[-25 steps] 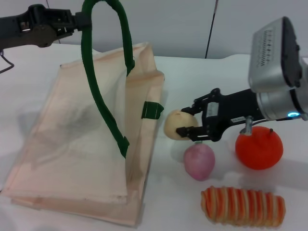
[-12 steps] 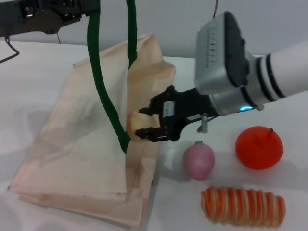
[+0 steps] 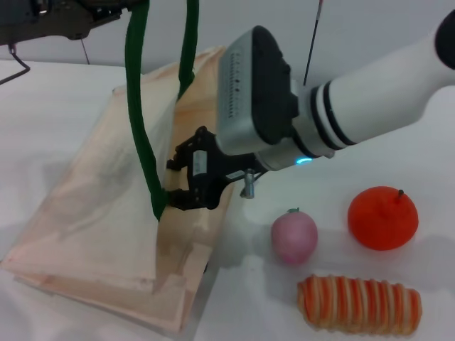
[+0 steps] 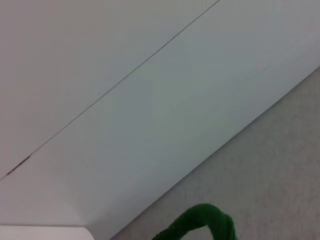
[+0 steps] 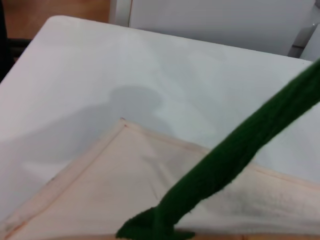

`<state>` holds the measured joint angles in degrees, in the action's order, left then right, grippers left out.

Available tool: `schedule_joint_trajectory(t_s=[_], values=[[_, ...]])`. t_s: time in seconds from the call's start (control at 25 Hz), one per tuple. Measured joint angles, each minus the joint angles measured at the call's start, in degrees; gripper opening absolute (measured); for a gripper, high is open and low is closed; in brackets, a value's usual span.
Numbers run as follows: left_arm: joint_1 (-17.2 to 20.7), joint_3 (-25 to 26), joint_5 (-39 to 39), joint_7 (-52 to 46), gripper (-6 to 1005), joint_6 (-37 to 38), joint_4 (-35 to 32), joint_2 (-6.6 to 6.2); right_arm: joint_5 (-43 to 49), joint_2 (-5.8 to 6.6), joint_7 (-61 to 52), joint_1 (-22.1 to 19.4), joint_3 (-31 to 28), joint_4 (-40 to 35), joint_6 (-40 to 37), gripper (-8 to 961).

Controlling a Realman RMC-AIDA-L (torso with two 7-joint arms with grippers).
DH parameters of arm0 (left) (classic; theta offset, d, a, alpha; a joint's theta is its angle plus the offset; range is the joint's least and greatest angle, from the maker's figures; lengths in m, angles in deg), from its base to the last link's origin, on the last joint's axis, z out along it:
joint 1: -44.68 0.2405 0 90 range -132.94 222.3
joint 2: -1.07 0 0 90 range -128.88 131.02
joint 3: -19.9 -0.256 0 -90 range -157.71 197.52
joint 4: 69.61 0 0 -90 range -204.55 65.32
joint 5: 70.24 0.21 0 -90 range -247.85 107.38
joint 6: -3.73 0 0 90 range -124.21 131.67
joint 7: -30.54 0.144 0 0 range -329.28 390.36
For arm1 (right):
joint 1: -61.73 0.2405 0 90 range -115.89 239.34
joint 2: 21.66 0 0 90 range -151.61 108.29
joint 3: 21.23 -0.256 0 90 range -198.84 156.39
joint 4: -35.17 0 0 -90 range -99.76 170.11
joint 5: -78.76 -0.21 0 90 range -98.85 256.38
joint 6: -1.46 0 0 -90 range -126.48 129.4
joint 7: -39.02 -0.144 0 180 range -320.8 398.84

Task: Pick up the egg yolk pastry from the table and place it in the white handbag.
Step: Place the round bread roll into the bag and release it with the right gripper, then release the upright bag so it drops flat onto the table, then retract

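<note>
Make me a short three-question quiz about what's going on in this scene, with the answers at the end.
1. True or false: the right gripper is at the mouth of the white handbag.
2. What lifts the green handle up?
A. the left gripper
B. the orange fruit
C. nothing
3. How many food items lie on the table beside the bag?

Key
1. True; its fingers reach past the bag's edge.
2. A
3. Three: the pink-purple fruit, the orange fruit and the striped roll. The egg yolk pastry cannot be seen.
</note>
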<state>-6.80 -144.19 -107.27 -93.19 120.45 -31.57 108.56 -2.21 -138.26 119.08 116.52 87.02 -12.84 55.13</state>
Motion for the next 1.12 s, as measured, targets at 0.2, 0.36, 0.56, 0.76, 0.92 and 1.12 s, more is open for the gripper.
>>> schedule_joint_trajectory(t_s=[0.2, 0.36, 0.56, 0.76, 0.92, 1.12], values=[[0.5, 0.0, -0.3, -0.1, 196, 0.0, 0.0, -0.18, -0.7, -0.03, 0.0, 0.5, 2.2, -0.4, -1.1, 423], [1.1, 0.0, -0.4, -0.1, 198, -0.3, 0.0, -0.44, -0.9, -0.03, -0.3, 0.1, 2.0, -1.6, -0.9, 408], [1.9, 0.0, -0.5, -0.1, 201, -0.6, 0.0, -0.61, -0.9, 0.31, -0.5, -2.5, 1.1, -5.3, -0.7, 440], [2.6, 0.0, -0.6, -0.1, 203, -1.1, 0.0, -0.76, 0.8, 0.67, -1.3, -5.4, -3.1, -7.1, 0.7, 665], [2.9, 0.0, -0.7, -0.1, 205, -2.1, 0.0, -0.79, 6.0, 0.72, -2.7, -9.7, -12.0, -9.8, 3.7, 804], [3.5, 0.0, -1.0, 0.1, 208, -4.7, -1.6, -0.79, 13.4, 0.64, -5.5, -17.1, -23.1, -16.3, 3.2, 875]])
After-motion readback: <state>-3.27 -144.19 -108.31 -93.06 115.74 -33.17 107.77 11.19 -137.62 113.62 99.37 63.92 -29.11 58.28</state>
